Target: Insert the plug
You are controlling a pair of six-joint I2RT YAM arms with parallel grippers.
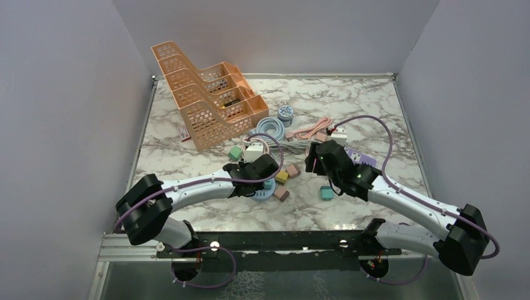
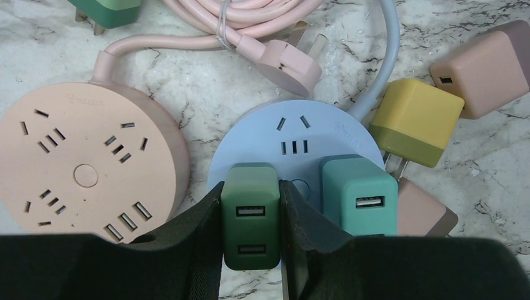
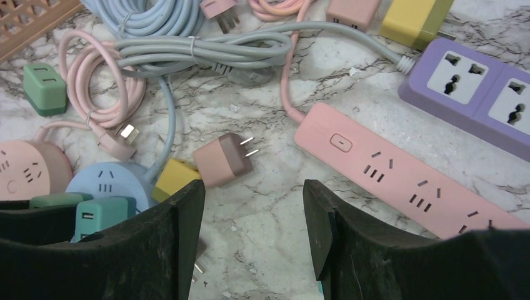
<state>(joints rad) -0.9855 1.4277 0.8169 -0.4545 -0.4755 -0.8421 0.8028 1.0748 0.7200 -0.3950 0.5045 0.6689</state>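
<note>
1. Your left gripper (image 2: 250, 187) is pinching the green plug (image 2: 250, 219). One finger presses each side face, and the plug stands upright between them with both USB ports facing the wrist camera.
2. The green plug is over the near-left part of the blue hub (image 2: 294, 134). The fingers hide its base, so you can't tell from here whether the prongs are seated.
3. The teal charger (image 2: 359, 197) stands on the same hub just right of the green plug. Your gripper's right finger fills the narrow gap between them.
4. One set of slots shows bare on the hub's far half.
5. The pink hub (image 2: 81, 169) lies just beside the blue hub on its left. The yellow charger (image 2: 415, 122) lies on its side at the blue hub's right rim, prongs toward the hub.
6. On the table (image 1: 312, 212) the plug and blue hub are about midway between the left and right edges, somewhat toward the near edge.
7. Your right gripper (image 3: 253, 194) is spread wide with nothing between the fingers, over bare marble to the right of the hub.
8. The brown charger (image 3: 222, 161) lies just past the right gripper's left fingertip, prongs pointing right. The pink strip (image 3: 400, 169) runs past its right fingertip.
</note>
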